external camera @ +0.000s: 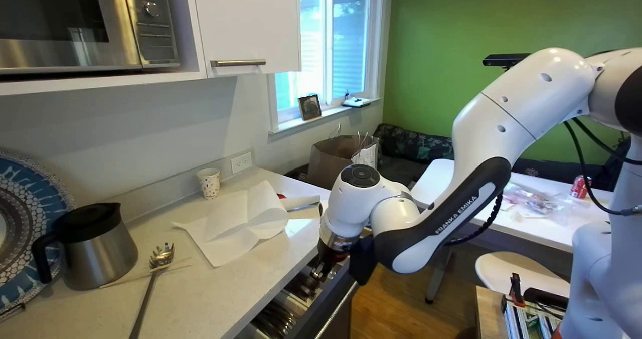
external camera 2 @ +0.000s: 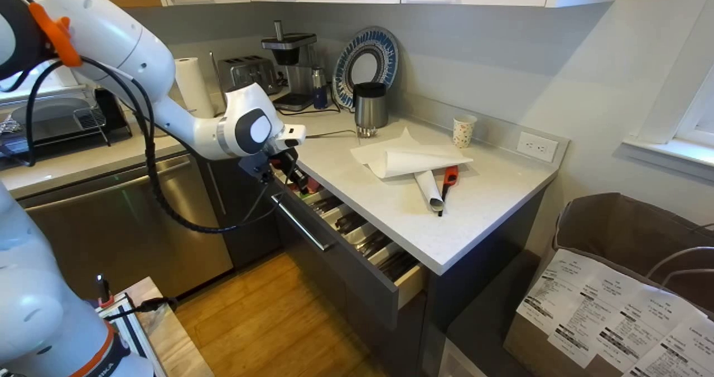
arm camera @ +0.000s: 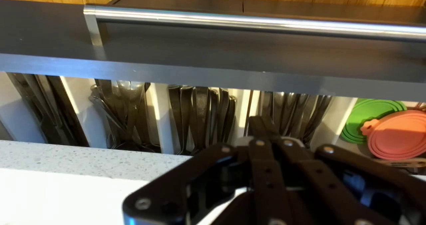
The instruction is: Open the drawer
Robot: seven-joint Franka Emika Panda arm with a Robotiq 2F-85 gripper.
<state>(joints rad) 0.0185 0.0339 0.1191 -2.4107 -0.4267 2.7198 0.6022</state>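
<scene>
In both exterior views, can see the drawer (external camera 2: 357, 276) standing open below the desk (external camera 2: 502, 176), with utensils (arm camera: 199, 115) inside. Also can see the hand (arm camera: 262, 120), closed with both fingers (arm camera: 266, 171) together, between desk edge and handle (arm camera: 233, 20), apart from the latter; cannot tell about contact with utensils.

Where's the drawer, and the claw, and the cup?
Drawer (external camera 2: 357, 276): in an exterior view, on its dark front.
Claw (arm camera: 262, 120): in the wrist view, midway between its fingertips.
Cup (external camera: 209, 184): in an exterior view, on its spotted side.
</scene>
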